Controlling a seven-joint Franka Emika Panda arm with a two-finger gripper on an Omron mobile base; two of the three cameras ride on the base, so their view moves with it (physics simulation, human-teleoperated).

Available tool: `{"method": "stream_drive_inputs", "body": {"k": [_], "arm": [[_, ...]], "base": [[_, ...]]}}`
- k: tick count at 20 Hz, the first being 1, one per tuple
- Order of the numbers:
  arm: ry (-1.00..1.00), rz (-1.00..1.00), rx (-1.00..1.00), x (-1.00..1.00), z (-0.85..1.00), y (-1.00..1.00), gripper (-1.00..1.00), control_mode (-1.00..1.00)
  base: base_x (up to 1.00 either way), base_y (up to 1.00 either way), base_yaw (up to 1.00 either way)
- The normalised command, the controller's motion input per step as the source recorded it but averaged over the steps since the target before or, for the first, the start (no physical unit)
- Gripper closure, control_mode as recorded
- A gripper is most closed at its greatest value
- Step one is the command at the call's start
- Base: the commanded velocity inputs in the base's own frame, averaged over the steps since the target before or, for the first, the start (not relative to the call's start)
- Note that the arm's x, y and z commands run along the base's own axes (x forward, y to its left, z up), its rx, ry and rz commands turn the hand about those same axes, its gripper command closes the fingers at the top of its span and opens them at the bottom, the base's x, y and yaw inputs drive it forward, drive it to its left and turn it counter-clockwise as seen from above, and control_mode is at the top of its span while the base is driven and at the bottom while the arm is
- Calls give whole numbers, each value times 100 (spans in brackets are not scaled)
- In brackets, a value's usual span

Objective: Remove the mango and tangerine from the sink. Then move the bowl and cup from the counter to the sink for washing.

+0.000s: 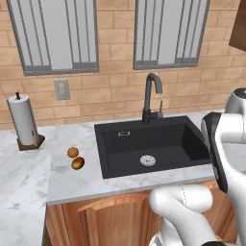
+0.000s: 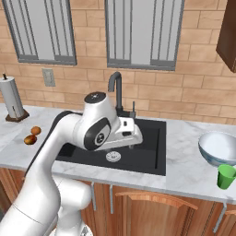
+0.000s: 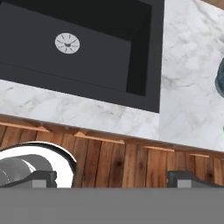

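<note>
One mango (image 1: 78, 164), oval, dull yellow-brown, and one tangerine (image 1: 72, 152), round, bright orange, touching or nearly so on the counter (image 1: 72, 180), at nine o'clock of the sink (image 1: 153, 144) in the left base view. White marble with grey veins, over grooved wooden cabinets (image 3: 131, 164). One sink: black, rectangular, matte, with one round silver drain (image 1: 147, 160) on its floor and one black gooseneck tap (image 1: 152, 98) at twelve o'clock behind it. At three o'clock of the basin in the right base view, one bowl (image 2: 218, 148), wide, glossy, pale bluish-white, and one cup (image 2: 226, 176), small and green, just beside it at six o'clock. One gripper (image 3: 116, 179), jaws spread wide, nothing between the two dark fingertips (image 3: 41, 179), over the cabinet front below the sink's edge. One paper-towel roll (image 1: 23, 120), upright on a wooden base, far at nine o'clock. Two windows (image 1: 53, 33) in a tan brick wall.
</note>
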Motion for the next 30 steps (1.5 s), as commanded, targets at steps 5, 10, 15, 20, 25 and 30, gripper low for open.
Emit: {"method": "stream_drive_inputs", "body": {"k": [5, 10, 15, 20, 25, 30], "arm": [[0, 0, -2, 2, 0, -26, -100, -100], [-5, 2, -2, 0, -1, -15, -100, -100], [3, -7, -9, 1, -4, -1, -100, -100], [3, 0, -15, 12, 0, -4, -100, -100], [0, 6, -7, 17, 0, -15, -100, -100], [0, 13, -3, 14, 0, -22, -100, -100]], "base": [[0, 0, 0], [0, 0, 0], [0, 0, 0], [0, 0, 0], [0, 0, 0], [0, 0, 0]]}}
